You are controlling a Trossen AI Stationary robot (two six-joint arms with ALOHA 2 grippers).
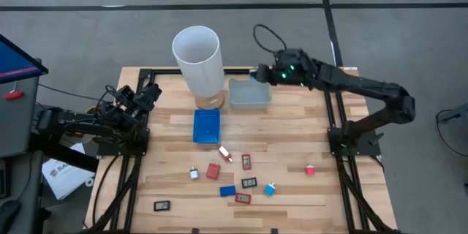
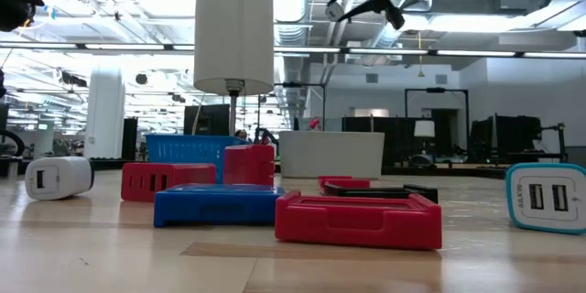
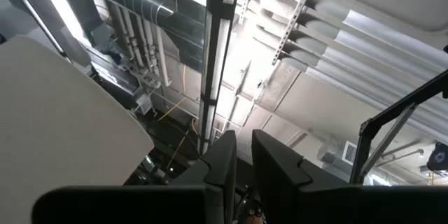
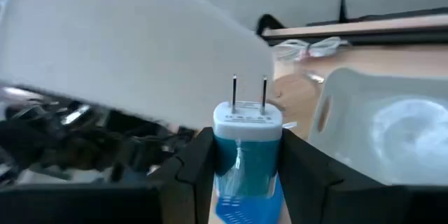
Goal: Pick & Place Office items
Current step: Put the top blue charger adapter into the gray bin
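My right hand is clamped on a blue-and-white plug adapter, prongs pointing away from the wrist. From above, that hand hangs at the far side of the worktop, over the far edge of the pale grey tray, just right of the tall white cylinder. I judge this to be the carry-and-drop step: the adapter is up in the air, not yet in the tray. The next move calls for centring it over the tray's hollow, lowering a little, and letting go without clipping the cylinder.

My left hand waits at the left edge of the worktop, raised and aimed at the ceiling; in its own view the fingers sit close together with nothing between them.

Counting what remains on the near half of the worktop, I find about ten small pieces: roughly four red ones, two blue, two dark-framed ones, one white and one red-and-white. There are two trays, the grey one and a blue slatted one, and one cylinder.
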